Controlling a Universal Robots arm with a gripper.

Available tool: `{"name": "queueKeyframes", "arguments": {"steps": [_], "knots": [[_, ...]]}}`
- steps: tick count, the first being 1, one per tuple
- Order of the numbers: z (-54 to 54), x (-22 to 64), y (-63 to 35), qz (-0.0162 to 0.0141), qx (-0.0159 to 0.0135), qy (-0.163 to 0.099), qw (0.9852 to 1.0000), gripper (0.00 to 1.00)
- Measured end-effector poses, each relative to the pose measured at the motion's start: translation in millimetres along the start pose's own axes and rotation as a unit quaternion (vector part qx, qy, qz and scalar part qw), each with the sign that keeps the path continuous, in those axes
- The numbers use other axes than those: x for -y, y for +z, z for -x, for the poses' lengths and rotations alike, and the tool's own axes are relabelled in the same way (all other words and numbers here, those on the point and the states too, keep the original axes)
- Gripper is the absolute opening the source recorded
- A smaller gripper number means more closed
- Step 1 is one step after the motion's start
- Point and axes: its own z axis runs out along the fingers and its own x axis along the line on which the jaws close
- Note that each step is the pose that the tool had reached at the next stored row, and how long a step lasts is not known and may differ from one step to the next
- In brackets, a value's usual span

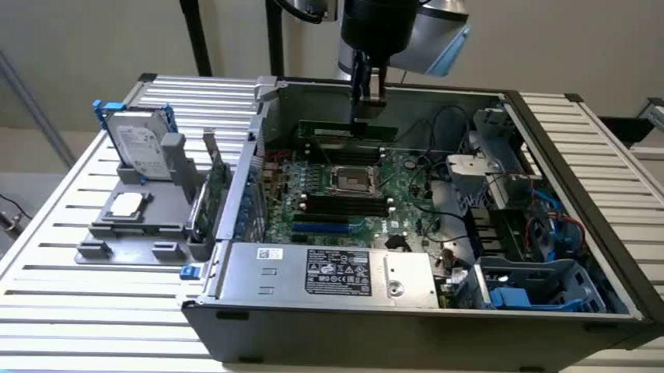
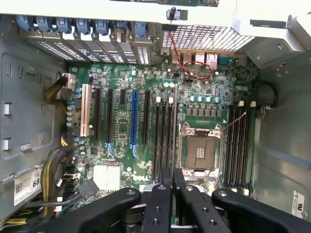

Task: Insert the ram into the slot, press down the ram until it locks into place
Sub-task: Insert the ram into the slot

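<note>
Hand (image 1: 368, 99) clenched on top edge of ram (image 1: 347, 130), mid-length. Ram hangs edge-down over far part of motherboard (image 2: 121, 145), above slot (image 2: 169, 136), not seated. Likely light, stiff, fragile: hold edges, not chips.

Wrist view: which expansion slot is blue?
The long blue slot, flanked by black slots; the row's only other non-black one is the white slot at its end.

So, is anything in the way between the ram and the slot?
Nothing visible. The gripper holds the ram above the motherboard, and the black slots beside the processor socket lie empty, with no cable across them.
</note>
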Motion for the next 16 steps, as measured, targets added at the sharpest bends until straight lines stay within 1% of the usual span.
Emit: {"name": "queueKeyframes", "arguments": {"steps": [13, 16], "knots": [[0.0, 0.0, 0.0, 0.0, 0.0, 0.0, 1.0, 0.13], [-0.1, 1.2, 3.2, 0.0, -0.0001, 0.0, 1.0, 0.13]]}}
